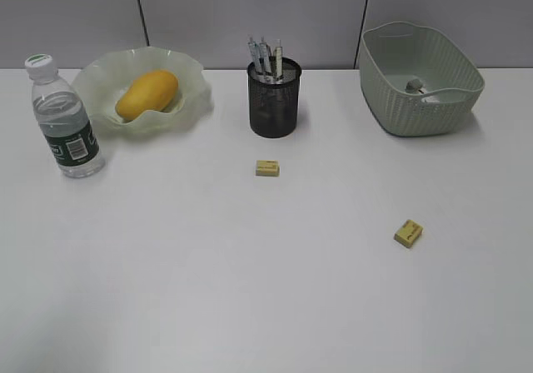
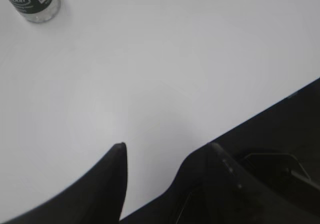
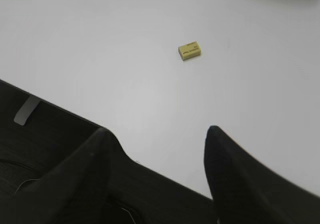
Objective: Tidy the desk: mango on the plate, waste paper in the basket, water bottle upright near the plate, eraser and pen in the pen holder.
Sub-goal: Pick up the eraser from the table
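White desk [image 1: 208,290], 2 loose erasers [image 1: 267,167].

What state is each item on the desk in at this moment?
mango: in the plate
water bottle: upright, capped
pen holder: upright, pens inside
basket: upright, waste paper inside
near eraser: loose on desk
far eraser: loose on desk
left gripper: open, empty
right gripper: open, empty

My mango [image 1: 147,94] sits in the plate [image 1: 190,80]; bottle [image 1: 64,119] at its 8 o'clock, pen holder [image 1: 274,98] at 3, basket [image 1: 420,77] beyond, 2 erasers [image 1: 267,167] [image 1: 408,233] nearer me.
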### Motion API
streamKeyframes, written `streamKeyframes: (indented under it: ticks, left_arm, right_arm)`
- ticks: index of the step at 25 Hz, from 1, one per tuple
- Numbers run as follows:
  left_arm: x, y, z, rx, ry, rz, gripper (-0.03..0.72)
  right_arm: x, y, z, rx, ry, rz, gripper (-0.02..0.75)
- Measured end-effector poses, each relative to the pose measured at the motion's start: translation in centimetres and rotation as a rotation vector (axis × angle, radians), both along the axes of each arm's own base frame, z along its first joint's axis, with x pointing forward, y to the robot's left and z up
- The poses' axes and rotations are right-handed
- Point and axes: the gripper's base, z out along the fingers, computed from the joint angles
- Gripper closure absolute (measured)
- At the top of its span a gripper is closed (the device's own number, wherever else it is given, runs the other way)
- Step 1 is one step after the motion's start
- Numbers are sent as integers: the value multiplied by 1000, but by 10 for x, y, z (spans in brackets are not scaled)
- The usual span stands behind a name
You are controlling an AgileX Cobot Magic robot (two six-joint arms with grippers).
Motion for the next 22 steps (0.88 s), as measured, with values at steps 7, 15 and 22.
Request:
streamKeyframes:
  ticks: [7,15,22]
  left_arm:
    - [-42,20,8,-158,-184,-4,308]
    - [-50,25,4,-181,-208,-4,309]
    - [-52,25,-11,-127,-117,-6,311]
  right_arm:
    - [0,0,0,0,0,0,264]
    - [0,0,0,1,-1,0,264]
    - [2,1,0,-7,9,-1,264]
